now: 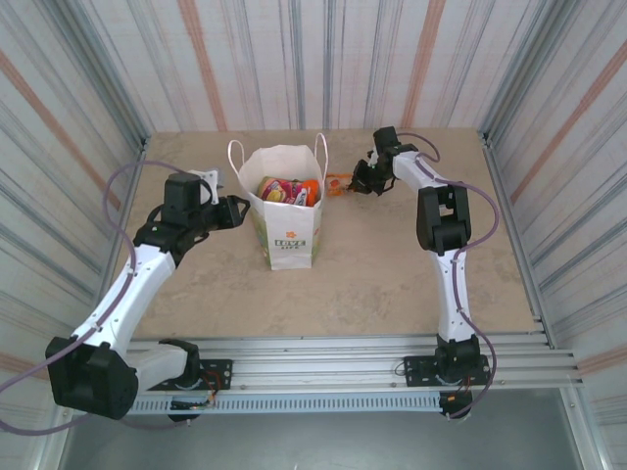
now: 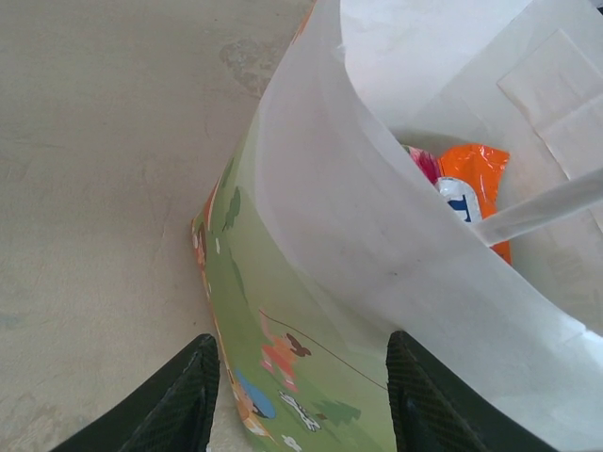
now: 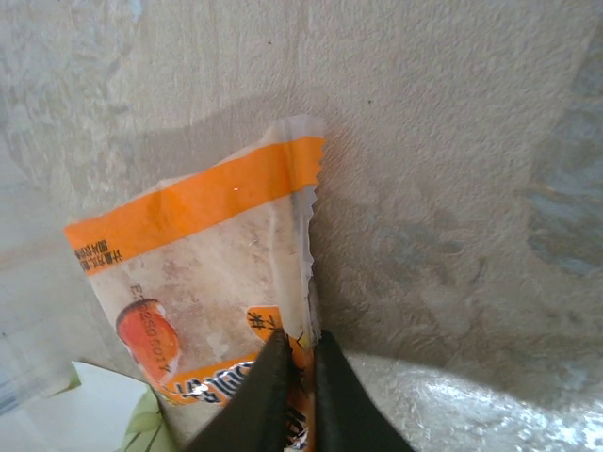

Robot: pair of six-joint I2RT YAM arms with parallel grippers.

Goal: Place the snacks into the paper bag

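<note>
Black fingers of my left pincer [image 2: 301,344] sit closest to my eye, one on each side, spread apart. Between them stands the side of the bag [image 2: 311,235], white on top and green with little pictures lower down. I cannot tell if my fingers touch the paper or just wait beside it. Past the rim, some snacks [image 2: 476,179] are down inside, a shiny orange one and a bit of pink and blue. From above, the front of the bag says "LOVE" in green under a small orange mark; the word below it is too tiny for me to read.

One packet [image 3: 207,254] is out on the right, just beside the bag, and I cannot tell if it lies on the table [image 3: 452,141] or hangs just over it. It is pale with an orange band across the far end and a round orange picture. It has small writing, but I cannot read it. My right pincer [image 3: 303,344] has its fingers pressed together on the near edge of this packet, pinching it. The packet is short and squarish, and spreads ahead and to the left from my fingers.

My right arm is the close one. The bag's mouth is left of that pincer and higher, so I think the packet must go up, left over the rim, then down.
</note>
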